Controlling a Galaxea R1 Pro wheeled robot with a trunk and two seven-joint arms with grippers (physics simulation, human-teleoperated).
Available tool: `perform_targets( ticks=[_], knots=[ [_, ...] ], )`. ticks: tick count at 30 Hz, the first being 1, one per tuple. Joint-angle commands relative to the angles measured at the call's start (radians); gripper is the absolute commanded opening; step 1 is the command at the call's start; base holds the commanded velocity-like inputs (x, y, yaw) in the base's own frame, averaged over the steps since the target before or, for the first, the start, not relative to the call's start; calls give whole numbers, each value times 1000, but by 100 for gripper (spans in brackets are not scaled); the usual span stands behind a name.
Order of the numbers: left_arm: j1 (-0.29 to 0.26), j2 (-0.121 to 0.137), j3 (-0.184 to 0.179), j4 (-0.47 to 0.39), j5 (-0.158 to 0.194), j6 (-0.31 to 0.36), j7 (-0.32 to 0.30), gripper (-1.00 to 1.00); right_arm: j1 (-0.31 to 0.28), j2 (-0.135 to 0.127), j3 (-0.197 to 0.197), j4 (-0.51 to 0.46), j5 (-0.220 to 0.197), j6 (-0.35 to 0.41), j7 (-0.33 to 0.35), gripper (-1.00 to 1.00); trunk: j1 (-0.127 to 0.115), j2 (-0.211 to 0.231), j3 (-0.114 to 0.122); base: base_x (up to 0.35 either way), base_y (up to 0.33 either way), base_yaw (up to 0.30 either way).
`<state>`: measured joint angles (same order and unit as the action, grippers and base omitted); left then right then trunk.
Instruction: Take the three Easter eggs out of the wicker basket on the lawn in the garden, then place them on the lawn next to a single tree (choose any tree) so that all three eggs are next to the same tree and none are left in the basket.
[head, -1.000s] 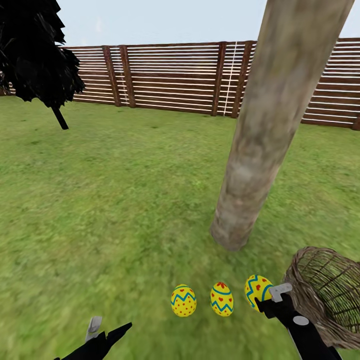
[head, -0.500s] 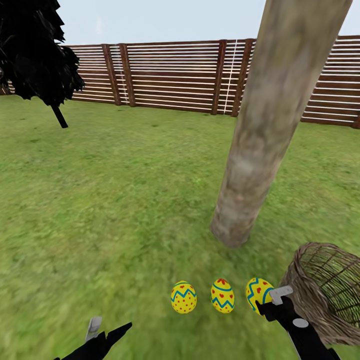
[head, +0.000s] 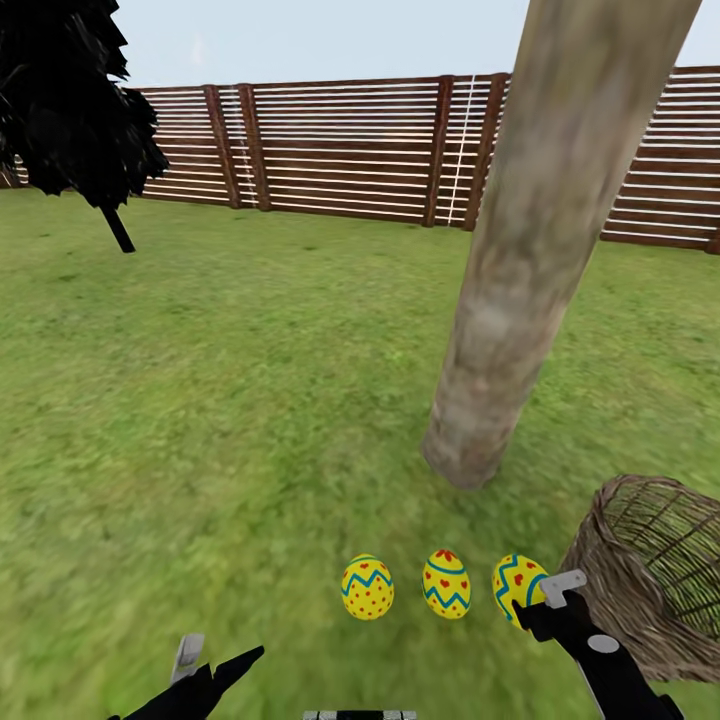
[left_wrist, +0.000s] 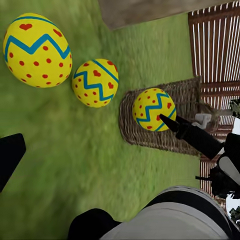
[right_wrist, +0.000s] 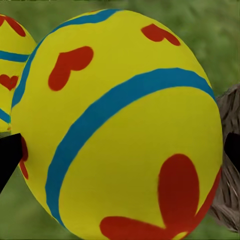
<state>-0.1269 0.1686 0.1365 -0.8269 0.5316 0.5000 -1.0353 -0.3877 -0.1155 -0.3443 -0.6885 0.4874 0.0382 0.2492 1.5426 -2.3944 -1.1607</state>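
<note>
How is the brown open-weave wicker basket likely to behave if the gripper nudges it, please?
The brown open-weave wicker basket looks empty and see-through, so it is probably light and would slide or tip easily. Its weave may flex slightly. It sits close to the nearest yellow zigzag-banded egg, so a push could knock that egg, held in the right gripper.

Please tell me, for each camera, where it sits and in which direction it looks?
Head: high, facing forward-down at the tree, lawn; both grippers low.
Left wrist: on the left arm, facing three eggs, wicker basket; right gripper visible.
Right wrist: on the right arm, close on the nearest egg.
Shared: that egg.
</note>
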Motion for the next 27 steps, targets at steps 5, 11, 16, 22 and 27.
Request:
perform_targets(
  ticks=[5,11,16,22,27],
  knots=[
    [0,0,0,0,5,8,0,100,0,-2,-2,-10,7,3,8,-100,19,-36,-17,0,0,0],
    [0,0,0,0,4,8,0,100,0,-3,-2,-9,7,2,7,-100,42,-78,-35,0,0,0],
    [0,0,-1,0,4,8,1,100,0,-3,-3,-9,7,2,8,-100,58,-106,-52,0,0,0],
    [0,0,-1,0,4,8,1,100,0,-4,-3,-9,7,3,9,-100,61,-107,-75,0,0,0],
    [0,0,0,0,4,8,1,100,-1,-5,-4,-9,6,3,23,-100,62,-108,-87,0,0,0]
  ],
)
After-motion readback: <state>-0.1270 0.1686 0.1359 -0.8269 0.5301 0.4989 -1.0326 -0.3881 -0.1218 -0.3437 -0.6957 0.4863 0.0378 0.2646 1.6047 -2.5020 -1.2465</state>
